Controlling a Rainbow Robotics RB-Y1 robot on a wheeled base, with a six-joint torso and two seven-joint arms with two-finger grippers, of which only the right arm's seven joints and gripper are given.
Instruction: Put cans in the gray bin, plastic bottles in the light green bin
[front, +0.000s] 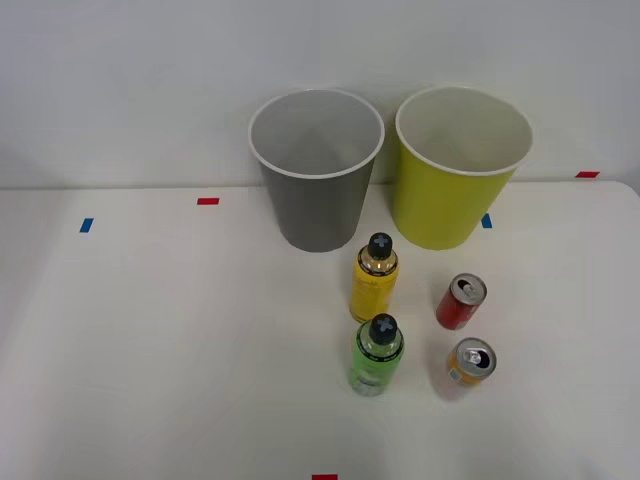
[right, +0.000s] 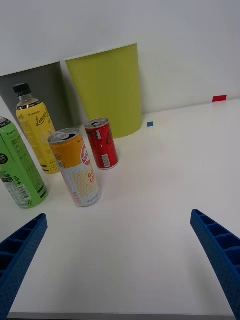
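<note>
Nothing has been sorted yet, as far as I can judge: both bins look empty from above and all four drinks stand upright on the white table (front: 150, 340). The gray bin (front: 316, 170) and the light green bin (front: 460, 165) sit side by side at the back, close together. In front of them the yellow bottle (front: 374, 279) stands nearest the gray bin, with the green bottle (front: 376, 355) just in front of it. The red can (front: 461, 301) and the orange can (front: 470, 362) stand to their right, apart from each other and from the bottles.

From the wrist camera the right gripper (right: 120, 260) hangs low over bare table with its blue fingers (right: 217, 245) spread wide, holding nothing. The orange can (right: 76, 167) is the closest thing ahead of it, off to one side — the red can (right: 102, 143) stands just behind, the green bottle (right: 17, 167) close alongside.

The orange can looks like the sensible first pick. To do it well, I'd say, the arm should shift sideways until the can sits squarely between the fingers, then close on the middle of its body — not the rim. The green bottle is near enough to get knocked, so the approach wants to come in straight. Then lift clear and carry it over the other containers to the gray bin.
</note>
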